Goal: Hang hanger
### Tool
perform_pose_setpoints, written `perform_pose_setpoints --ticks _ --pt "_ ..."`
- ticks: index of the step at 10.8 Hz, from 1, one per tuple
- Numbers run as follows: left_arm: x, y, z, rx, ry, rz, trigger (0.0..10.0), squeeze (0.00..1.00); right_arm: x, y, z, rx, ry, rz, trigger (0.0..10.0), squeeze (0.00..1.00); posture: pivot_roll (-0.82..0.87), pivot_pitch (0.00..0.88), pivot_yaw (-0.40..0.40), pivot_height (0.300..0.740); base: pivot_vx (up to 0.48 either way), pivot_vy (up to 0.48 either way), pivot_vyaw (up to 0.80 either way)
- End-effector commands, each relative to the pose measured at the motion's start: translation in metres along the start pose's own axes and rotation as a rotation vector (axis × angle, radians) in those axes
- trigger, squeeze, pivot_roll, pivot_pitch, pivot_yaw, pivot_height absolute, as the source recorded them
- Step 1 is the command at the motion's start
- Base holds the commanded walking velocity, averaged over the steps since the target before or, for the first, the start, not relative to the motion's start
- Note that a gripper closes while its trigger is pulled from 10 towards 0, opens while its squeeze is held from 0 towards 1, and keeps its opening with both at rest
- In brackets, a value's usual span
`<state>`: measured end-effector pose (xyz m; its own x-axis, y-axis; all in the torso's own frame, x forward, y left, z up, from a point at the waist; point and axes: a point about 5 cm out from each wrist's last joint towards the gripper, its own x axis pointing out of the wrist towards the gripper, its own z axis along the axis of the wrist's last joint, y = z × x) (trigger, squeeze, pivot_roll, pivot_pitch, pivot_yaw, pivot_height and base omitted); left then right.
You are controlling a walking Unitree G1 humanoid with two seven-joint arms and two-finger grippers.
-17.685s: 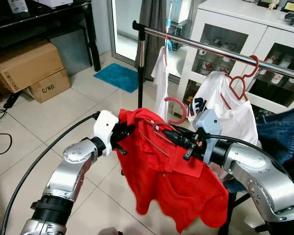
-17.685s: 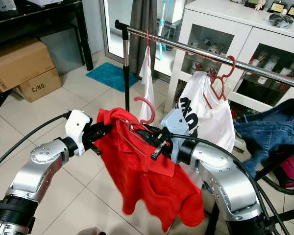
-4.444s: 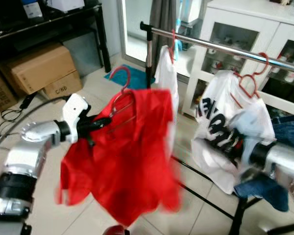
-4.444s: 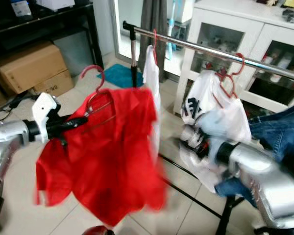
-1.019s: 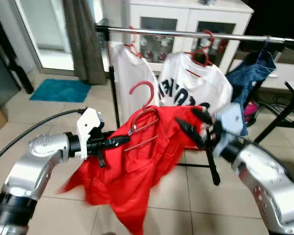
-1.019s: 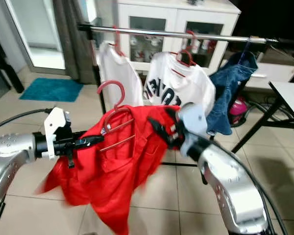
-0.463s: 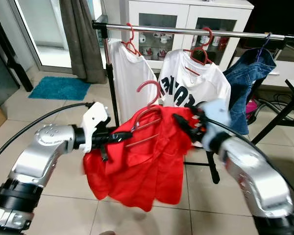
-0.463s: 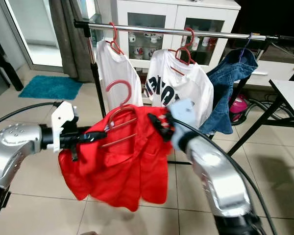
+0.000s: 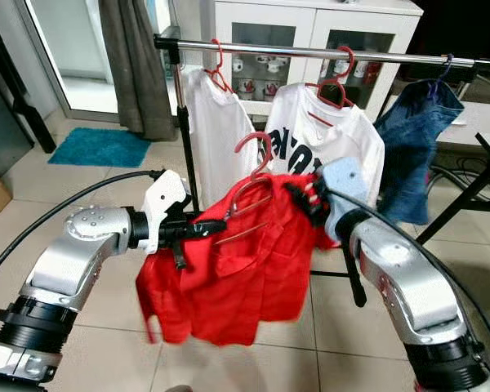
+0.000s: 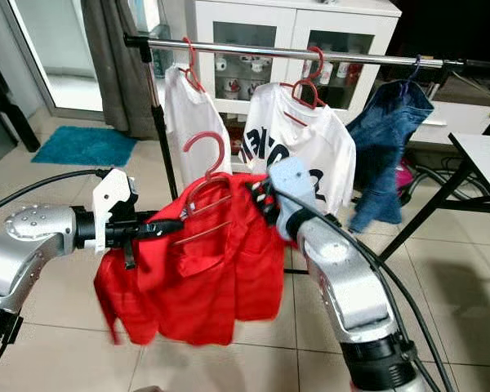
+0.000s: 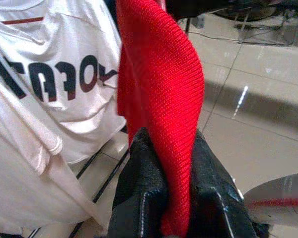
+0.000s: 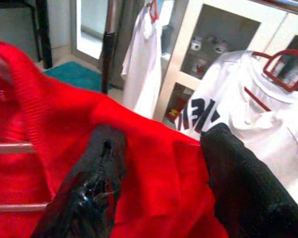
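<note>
A red shirt (image 9: 245,278) hangs on a red hanger whose hook (image 9: 257,151) points up, in front of the steel clothes rail (image 9: 392,54) and below it. My left gripper (image 9: 206,226) holds the shirt's left shoulder, and in the left wrist view its fingers (image 11: 144,193) are shut on the red fabric. My right gripper (image 9: 300,194) is at the shirt's right shoulder. In the right wrist view its fingers (image 12: 89,188) stand wide apart with red cloth between them.
On the rail hang a plain white shirt (image 9: 216,122), a white shirt with black letters (image 9: 327,139) and blue jeans (image 9: 416,139). A white cabinet (image 9: 269,24) stands behind it. The rack's post (image 9: 184,122), a grey curtain (image 9: 135,65) and a blue mat (image 9: 98,147) are on the left.
My right gripper has drawn in to the shirt's right shoulder. The red shirt has swung and spread wider, and the hanger sits slightly further right. The jeans sway.
</note>
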<state>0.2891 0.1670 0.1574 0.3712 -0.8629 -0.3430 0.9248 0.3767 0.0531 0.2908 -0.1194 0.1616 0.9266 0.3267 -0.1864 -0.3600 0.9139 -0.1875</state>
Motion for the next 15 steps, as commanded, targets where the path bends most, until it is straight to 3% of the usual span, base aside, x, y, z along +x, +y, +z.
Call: perform_pose_setpoints --ticks 1,2,3,5,6,7,9,10,11,14,15 --pt "-0.001 -0.004 0.010 0.032 -0.021 -0.046 10.0 0.00 0.003 -0.010 0.001 -0.026 0.018 -0.076 10.0 0.00 -0.01 0.000 -0.010 0.740 0.000 0.000 0.00" --pt "-0.003 -0.004 0.009 0.031 -0.011 -0.048 10.0 0.00 0.004 -0.016 0.002 -0.031 0.019 -0.116 10.0 0.00 -0.01 0.000 -0.011 0.740 0.000 0.000 0.00" --pt "-0.004 0.002 0.009 0.042 -0.012 -0.007 10.0 0.00 0.004 -0.013 0.006 0.011 -0.010 -0.082 10.0 0.00 0.00 0.000 -0.012 0.740 0.000 0.000 0.00" --pt "-0.006 0.022 0.008 0.061 0.014 0.164 10.0 0.00 0.001 -0.012 0.009 0.035 -0.030 -0.040 10.0 0.00 0.00 0.000 -0.013 0.740 0.000 0.000 0.00" --pt "-0.007 0.025 0.008 0.055 0.017 0.188 10.0 0.00 -0.002 -0.015 0.010 0.086 -0.043 -0.010 10.0 1.00 0.00 0.000 -0.010 0.740 0.000 0.000 0.00" --pt "-0.008 0.026 0.008 0.054 0.018 0.188 10.0 0.00 -0.008 -0.013 0.011 0.137 -0.054 0.086 10.0 1.00 -0.01 0.000 -0.007 0.740 0.000 0.000 0.00" --pt "-0.005 0.026 0.009 0.053 0.005 0.167 10.0 0.00 -0.016 0.002 0.015 0.110 -0.066 0.241 10.0 1.00 -0.01 0.000 -0.002 0.740 0.000 0.000 0.00" --pt "-0.003 0.024 0.010 0.053 -0.010 0.142 10.0 0.00 -0.010 0.008 0.011 0.073 -0.040 0.214 10.0 1.00 -0.02 0.000 0.000 0.740 0.000 0.000 0.00" --pt "-0.002 0.022 0.011 0.045 -0.014 0.124 10.0 0.00 -0.002 0.010 0.009 0.061 -0.013 0.171 10.0 0.00 -0.01 0.000 0.001 0.740 0.000 0.000 0.00" --pt "-0.001 0.012 0.013 0.034 -0.038 0.058 10.0 0.00 0.013 0.011 0.007 0.071 0.029 0.120 10.0 0.00 -0.01 0.000 -0.008 0.740 0.000 0.000 0.00" --pt "-0.001 0.012 0.013 0.035 -0.040 0.058 10.0 0.00 0.015 0.006 0.005 0.075 0.039 0.091 6.1 0.00 -0.01 0.000 -0.010 0.740 0.000 0.000 0.00"
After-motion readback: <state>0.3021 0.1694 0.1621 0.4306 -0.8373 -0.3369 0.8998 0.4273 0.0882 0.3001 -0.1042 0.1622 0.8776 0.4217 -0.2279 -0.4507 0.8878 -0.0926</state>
